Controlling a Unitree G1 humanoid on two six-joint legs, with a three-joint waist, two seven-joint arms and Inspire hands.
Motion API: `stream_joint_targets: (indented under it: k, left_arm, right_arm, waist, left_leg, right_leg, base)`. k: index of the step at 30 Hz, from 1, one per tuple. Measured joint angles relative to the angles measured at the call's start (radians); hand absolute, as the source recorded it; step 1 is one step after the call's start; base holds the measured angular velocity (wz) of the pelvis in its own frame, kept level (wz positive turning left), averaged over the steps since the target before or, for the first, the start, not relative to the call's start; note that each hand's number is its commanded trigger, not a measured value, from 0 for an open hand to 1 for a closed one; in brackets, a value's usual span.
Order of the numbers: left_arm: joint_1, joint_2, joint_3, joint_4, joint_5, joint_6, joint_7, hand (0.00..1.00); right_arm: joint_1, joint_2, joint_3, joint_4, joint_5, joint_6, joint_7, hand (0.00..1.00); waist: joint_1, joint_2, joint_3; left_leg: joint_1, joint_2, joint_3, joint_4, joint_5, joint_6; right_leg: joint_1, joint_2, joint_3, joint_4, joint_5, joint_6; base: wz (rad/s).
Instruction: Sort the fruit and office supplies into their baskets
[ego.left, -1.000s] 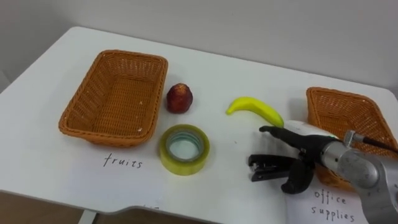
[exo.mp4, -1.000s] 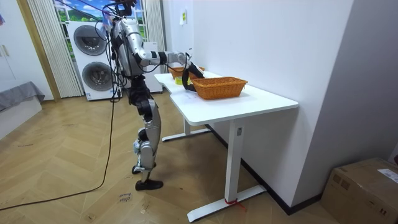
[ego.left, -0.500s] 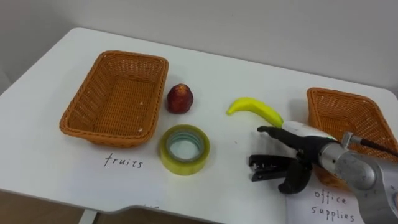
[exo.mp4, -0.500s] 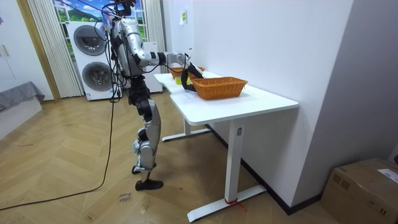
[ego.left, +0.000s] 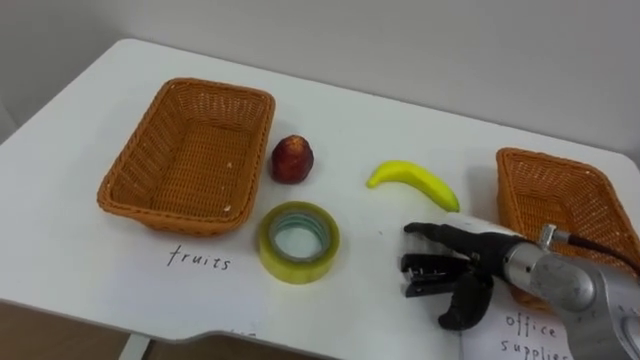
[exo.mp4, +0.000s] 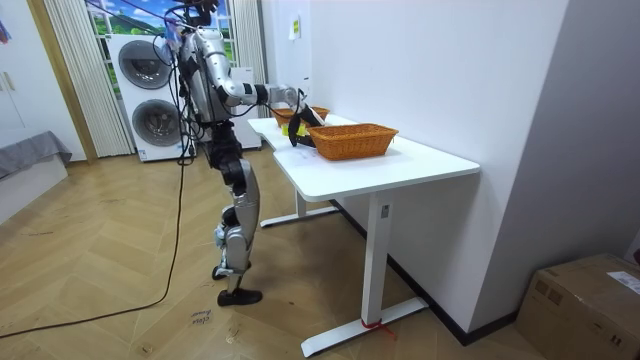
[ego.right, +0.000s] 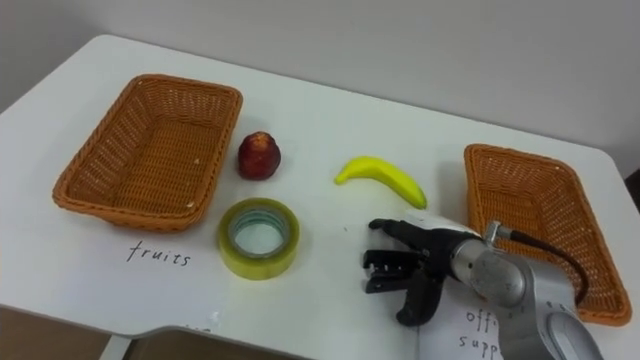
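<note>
The robot stood at the white table (ego.left: 420, 120) with its right arm stretched over the top. Two wicker baskets sat well apart at its ends: the left basket (ego.left: 135, 165) by the handwritten fruit label and the right basket (ego.left: 560, 200) by the office label. Both were empty, so nothing had been sorted. Between them lay the yellow tape roll (ego.left: 290, 262) just beside the left basket's front edge, the banana (ego.left: 415, 181) near the middle, and the red fruit (ego.left: 293, 160) just beside the left basket's wall; whether it touched could not be told. The black stapler (ego.left: 428, 274) lay flat on the table near the right basket. The right hand (ego.left: 500, 265) hovered at it, fingers spread and reaching over its top, thumb hooked down on its near side, not closed on it.

The main risk looked like a poor grip. The stapler was low and smooth, so fingers closing too high might skate off and shove it toward the tape roll or the table's front edge. A pinch on the upper arm alone could let it hinge open and swing loose in the lift. A low carry could catch the right basket's rim and tip it. The banana lay close behind the fingers and could be nudged.
</note>
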Motion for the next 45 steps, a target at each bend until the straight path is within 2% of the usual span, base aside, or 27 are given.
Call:
stream_joint_targets:
  k: [6,7,8,9,14,21,24,35,45]
  left_arm:
    - [-0.005,-0.002,0.004,-0.002,0.002,0.022,-0.003,0.0]
    - [-0.005,-0.003,0.004,-0.003,0.002,0.023,-0.001,0.0]
    - [-0.005,-0.003,0.004,-0.005,0.002,0.025,0.003,0.0]
    - [-0.005,-0.003,0.004,-0.007,0.002,0.026,0.005,0.0]
    - [-0.007,-0.003,0.004,-0.02,0.003,0.032,0.014,0.0]
    - [-0.01,-0.002,0.004,-0.027,0.002,0.035,0.017,0.0]
    - [-0.012,-0.001,0.003,-0.042,0.002,0.034,0.018,0.0]
    - [-0.013,-0.003,0.004,-0.051,0.001,0.035,0.017,0.0]
    - [-0.012,-0.001,0.003,-0.045,-0.004,0.034,0.019,0.0]
  right_arm:
    - [0.002,0.0,-0.003,0.006,-0.011,0.026,-0.005,0.01]
    - [0.002,0.0,-0.003,0.006,-0.013,0.03,-0.007,0.34]
    - [0.004,0.0,-0.003,0.007,-0.012,0.034,-0.009,0.75]
    - [0.004,0.0,-0.003,0.008,-0.012,0.036,-0.011,1.0]
    - [0.002,0.0,-0.01,0.004,-0.035,0.039,-0.06,1.0]
    - [0.002,0.015,-0.026,0.01,-0.035,0.046,-0.105,1.0]
    - [0.003,0.016,-0.026,0.029,-0.033,0.047,-0.121,1.0]
    - [0.02,0.034,-0.046,0.031,0.012,0.048,-0.119,1.0]
    - [0.018,0.032,-0.043,0.021,0.032,0.039,-0.134,1.0]
  waist:
    - [0.007,0.007,-0.0039]
    - [0.008,0.01,-0.0052]
    - [0.009,0.012,-0.0068]
    - [0.008,0.013,-0.0073]
    - [0.011,0.021,-0.0122]
    - [0.009,0.018,-0.0132]
    - [0.01,0.012,-0.0162]
    - [0.007,0.011,-0.015]
    - [0.004,0.006,-0.0117]
  left_leg:
    - [-0.029,0.002,-0.007,0.021,-0.003,0.0]
    - [-0.032,0.002,-0.007,0.023,-0.002,0.0]
    - [-0.035,0.002,-0.008,0.027,-0.002,0.0]
    - [-0.037,0.002,-0.009,0.03,-0.003,0.0]
    - [-0.049,0.002,-0.013,0.042,-0.004,0.001]
    - [-0.05,0.001,-0.013,0.04,-0.004,0.001]
    - [-0.05,0.001,-0.012,0.04,-0.004,0.001]
    - [-0.045,0.002,-0.009,0.039,-0.004,0.001]
    - [-0.04,0.002,0.002,0.019,0.0,-0.001]
  right_leg:
    - [-0.014,0.001,-0.003,0.002,0.001,-0.002]
    - [-0.016,0.001,-0.003,0.002,0.002,-0.004]
    - [-0.017,0.001,-0.003,0.002,0.003,-0.005]
    - [-0.017,0.001,-0.004,0.002,0.003,-0.005]
    - [-0.025,0.0,-0.008,0.006,0.004,-0.007]
    - [-0.024,0.0,-0.007,0.005,0.004,-0.006]
    - [-0.024,0.001,-0.009,0.005,0.004,-0.006]
    - [-0.022,0.002,-0.001,0.005,0.004,-0.006]
    - [-0.033,0.003,0.007,0.005,0.005,-0.007]
  base:
    - [0.03]
    - [0.0]
    - [0.0]
    - [0.05]
    - [0.02]
    - [0.0]
    - [0.04]
    - [-0.01]
    - [-0.03]
